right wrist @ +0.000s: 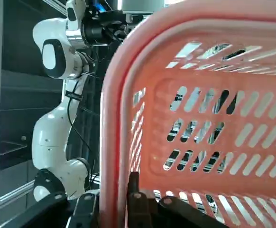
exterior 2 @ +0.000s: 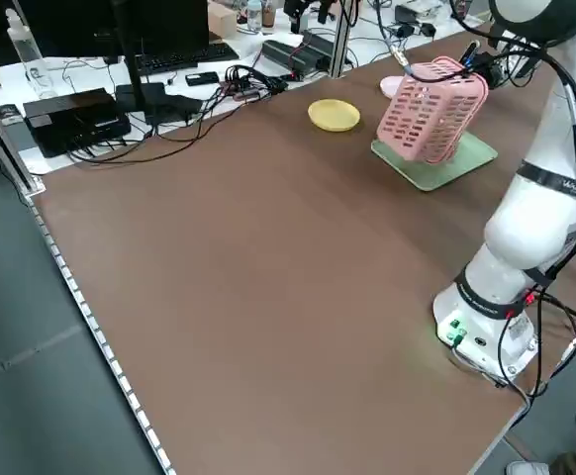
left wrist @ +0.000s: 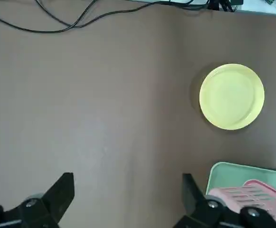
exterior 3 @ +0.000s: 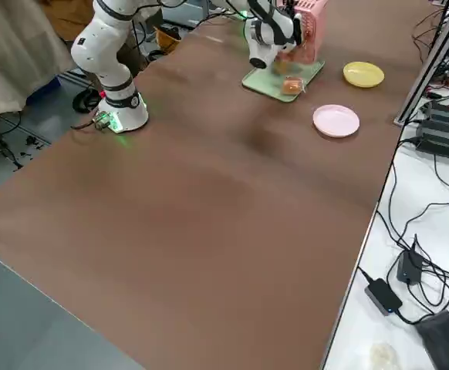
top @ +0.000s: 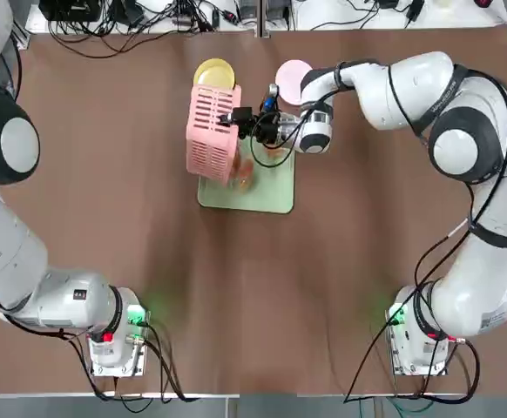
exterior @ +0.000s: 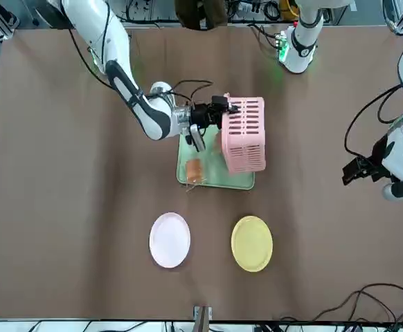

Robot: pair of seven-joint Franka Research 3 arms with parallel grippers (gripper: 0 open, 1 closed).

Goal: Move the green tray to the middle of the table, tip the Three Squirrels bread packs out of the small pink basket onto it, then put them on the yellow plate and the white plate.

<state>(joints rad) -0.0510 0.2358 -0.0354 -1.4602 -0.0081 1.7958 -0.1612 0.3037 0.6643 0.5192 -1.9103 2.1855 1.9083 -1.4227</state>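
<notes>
1. Two arms share the table [top: 105, 174], but only one is at work: the right gripper [top: 246, 120] has its jaws pinched on the rim of the small pink basket [top: 212, 132] and holds it tipped on its side above the green tray [top: 271, 187], so the open mouth faces the tray and the contents can slide out.
2. The tray lies near the middle of the table, just short of the two plates, seemingly placed there to catch what falls.
3. At least one of the Three Squirrels bread packs [exterior: 194, 169] already lies on the tray beside the basket; whether others remain inside cannot be told.
4. The yellow plate [exterior: 251, 243] and the white plate [exterior: 169, 238] sit side by side beyond the tray, both bare and within easy reach for the sorting step to come.
5. The left gripper [left wrist: 124, 199] hangs over bare table near its base with its jaws spread wide, holding nothing, clear of the pouring.
</notes>
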